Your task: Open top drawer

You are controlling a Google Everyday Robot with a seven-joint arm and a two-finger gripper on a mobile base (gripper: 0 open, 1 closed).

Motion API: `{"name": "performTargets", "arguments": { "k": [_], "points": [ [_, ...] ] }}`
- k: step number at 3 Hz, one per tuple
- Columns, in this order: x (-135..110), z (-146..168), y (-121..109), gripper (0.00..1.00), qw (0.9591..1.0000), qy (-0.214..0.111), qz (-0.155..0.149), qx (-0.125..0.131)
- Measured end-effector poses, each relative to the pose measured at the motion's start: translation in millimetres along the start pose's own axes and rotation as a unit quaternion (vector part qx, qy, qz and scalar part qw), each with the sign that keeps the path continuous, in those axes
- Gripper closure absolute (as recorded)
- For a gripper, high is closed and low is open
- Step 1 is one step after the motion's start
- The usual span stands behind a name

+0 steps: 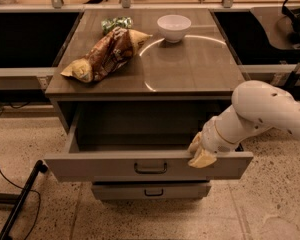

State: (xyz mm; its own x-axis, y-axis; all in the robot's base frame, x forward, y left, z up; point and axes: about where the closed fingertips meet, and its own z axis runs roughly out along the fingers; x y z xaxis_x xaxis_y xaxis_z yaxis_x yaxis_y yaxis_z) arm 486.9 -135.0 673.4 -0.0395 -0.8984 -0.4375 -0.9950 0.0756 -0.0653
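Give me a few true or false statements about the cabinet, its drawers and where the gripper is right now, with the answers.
1. The top drawer is pulled out. True.
2. The gripper is on the drawer's black handle. False: it is at the drawer front's upper edge, right of the handle.
3. The white bowl sits inside the drawer. False: it stands on the cabinet top.
4. A chip bag lies on the cabinet top, left of the bowl. True.
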Motion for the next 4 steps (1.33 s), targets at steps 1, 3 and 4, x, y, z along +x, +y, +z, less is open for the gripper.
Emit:
{"name": "performTargets", "arguments": {
  "k": [1, 3, 4],
  "points": [
    [-0.1, 0.3, 4.5, 1.00, 1.0000, -0.005, 0.002, -0.003],
    [-5.5, -6.1, 36.5, 1.00, 0.9994, -0.031, 0.013, -0.007],
    [-3.8, -7.0, 36.8, 1.00, 0.9994, -0.031, 0.013, -0.007]
  ]
}}
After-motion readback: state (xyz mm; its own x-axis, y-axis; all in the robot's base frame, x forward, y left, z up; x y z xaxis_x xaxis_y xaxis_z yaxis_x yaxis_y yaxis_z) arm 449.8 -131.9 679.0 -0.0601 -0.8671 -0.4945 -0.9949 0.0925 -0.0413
